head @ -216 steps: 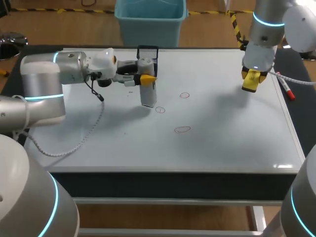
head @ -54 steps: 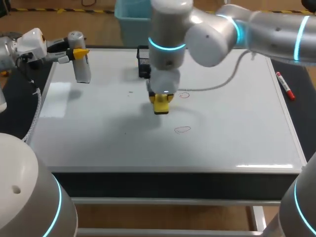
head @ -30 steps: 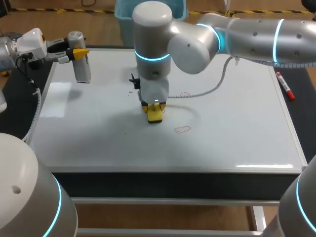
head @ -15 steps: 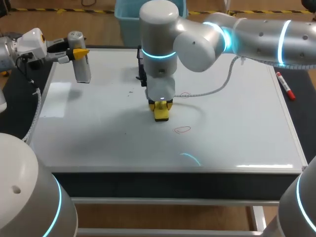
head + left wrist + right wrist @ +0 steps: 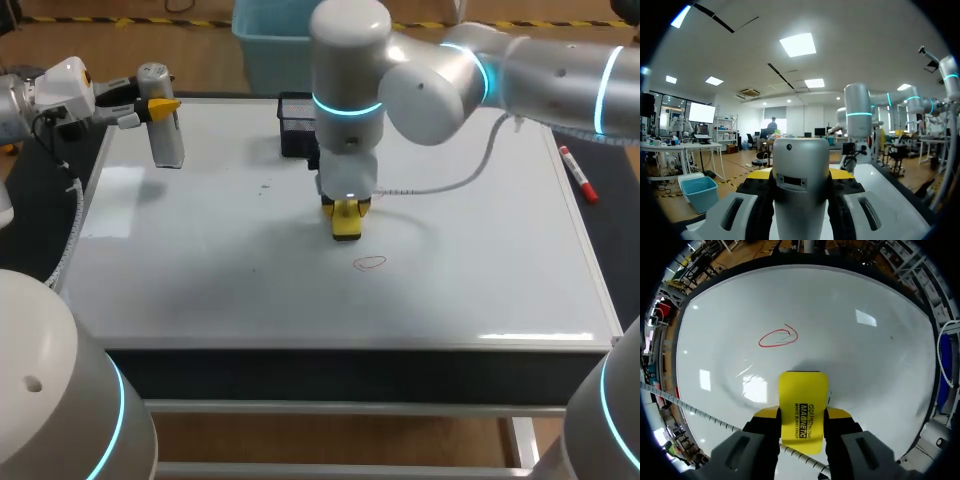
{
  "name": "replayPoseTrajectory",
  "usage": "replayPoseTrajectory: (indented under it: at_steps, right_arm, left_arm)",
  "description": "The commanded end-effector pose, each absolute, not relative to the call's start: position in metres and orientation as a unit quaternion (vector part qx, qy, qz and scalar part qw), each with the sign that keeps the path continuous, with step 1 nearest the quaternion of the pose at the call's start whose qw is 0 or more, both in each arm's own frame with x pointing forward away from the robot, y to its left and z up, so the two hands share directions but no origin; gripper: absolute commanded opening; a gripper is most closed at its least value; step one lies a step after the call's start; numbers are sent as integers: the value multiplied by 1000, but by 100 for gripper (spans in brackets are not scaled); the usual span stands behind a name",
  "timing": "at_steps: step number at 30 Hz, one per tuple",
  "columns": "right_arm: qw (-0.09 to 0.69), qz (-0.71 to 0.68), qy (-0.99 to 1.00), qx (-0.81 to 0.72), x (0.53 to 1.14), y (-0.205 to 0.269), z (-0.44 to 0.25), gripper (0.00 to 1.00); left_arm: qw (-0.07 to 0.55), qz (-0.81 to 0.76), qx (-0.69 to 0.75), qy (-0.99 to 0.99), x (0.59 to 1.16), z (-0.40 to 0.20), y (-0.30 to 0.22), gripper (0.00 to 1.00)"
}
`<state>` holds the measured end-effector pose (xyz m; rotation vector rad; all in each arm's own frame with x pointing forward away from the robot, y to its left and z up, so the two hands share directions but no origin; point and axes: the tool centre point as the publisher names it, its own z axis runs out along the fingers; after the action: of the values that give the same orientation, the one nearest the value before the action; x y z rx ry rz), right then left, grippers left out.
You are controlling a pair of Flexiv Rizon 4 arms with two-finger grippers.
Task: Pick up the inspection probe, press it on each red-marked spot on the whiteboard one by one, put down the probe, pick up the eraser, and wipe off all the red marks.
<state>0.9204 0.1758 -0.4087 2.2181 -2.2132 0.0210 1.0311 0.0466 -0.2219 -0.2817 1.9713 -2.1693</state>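
My right gripper (image 5: pixel 347 212) is over the middle of the whiteboard (image 5: pixel 480 250), shut on a yellow eraser (image 5: pixel 347 224) that points down at the board. In the right wrist view the eraser (image 5: pixel 803 405) sits between the fingers of that gripper (image 5: pixel 802 416), and a red oval mark (image 5: pixel 778 336) lies just ahead of it. The same mark (image 5: pixel 370 263) shows in the head view, nearer the front edge than the eraser. At the board's far left corner my left gripper (image 5: pixel 158 104) is shut on the silver probe (image 5: pixel 165 135), which hangs upright. The probe (image 5: pixel 801 185) fills the lower middle of the left wrist view.
A black holder (image 5: pixel 297 125) stands at the back of the board, just behind my right arm. A red marker (image 5: pixel 578 175) lies off the board's right edge. The arm's cable (image 5: pixel 440 180) hangs over the board to the right of the eraser.
My right arm has carried the eraser to the right and slightly back across the board's middle. The left arm with the probe has moved out to the far left corner.
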Motion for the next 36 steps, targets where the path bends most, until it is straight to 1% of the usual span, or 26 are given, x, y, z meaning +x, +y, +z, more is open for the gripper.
replayPoseTrajectory:
  at_steps: [1,11,13,27,36]
  right_arm:
    - [-21,6,-706,708,915,148,-369,0]
    - [-18,16,-742,670,939,89,-358,0]
    - [-25,7,-754,656,944,71,-358,0]
    - [-1,19,-819,574,973,-51,-365,0]
    - [12,13,-836,548,978,-99,-373,0]
  left_arm:
    - [99,-733,-95,666,1031,-221,46,0]
    - [99,-733,-95,666,1031,-221,46,0]
    - [99,-733,-95,666,1031,-221,46,0]
    - [99,-733,-95,666,1031,-221,46,0]
    - [99,-733,-95,666,1031,-221,46,0]
